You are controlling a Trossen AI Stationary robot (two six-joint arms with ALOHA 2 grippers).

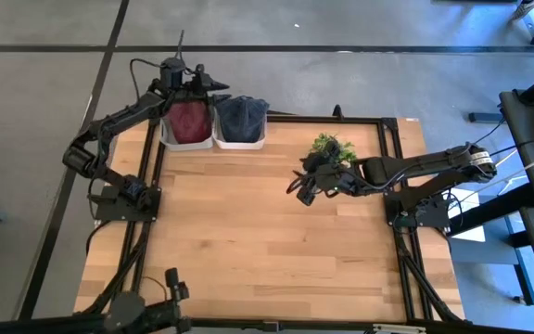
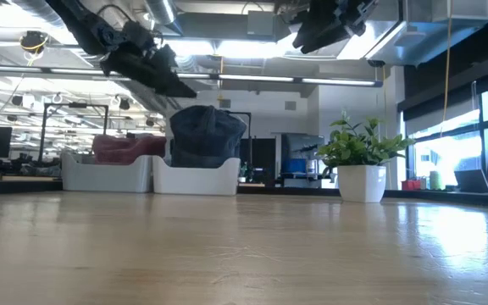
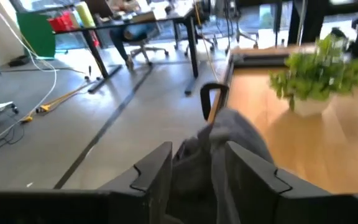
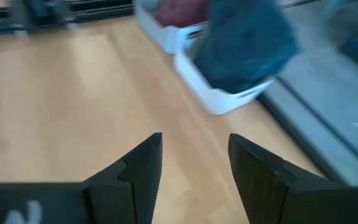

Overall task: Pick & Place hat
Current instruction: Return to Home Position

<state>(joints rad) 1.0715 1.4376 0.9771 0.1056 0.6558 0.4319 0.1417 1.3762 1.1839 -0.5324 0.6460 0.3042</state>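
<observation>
A grey-blue hat sits heaped in the right one of two white bins at the table's far edge, and it bulges above the rim. A dark red hat fills the left bin. My left gripper hangs open in the air just above the bins. In the left wrist view its fingers stand on either side of the grey-blue hat, and the low view shows it apart from the hat. My right gripper is open, held high over the table's middle.
A small potted plant in a white pot stands near the far right of the table, close beside my right arm. A black frame runs along the table's edges. Bare wood spreads across the middle and near side.
</observation>
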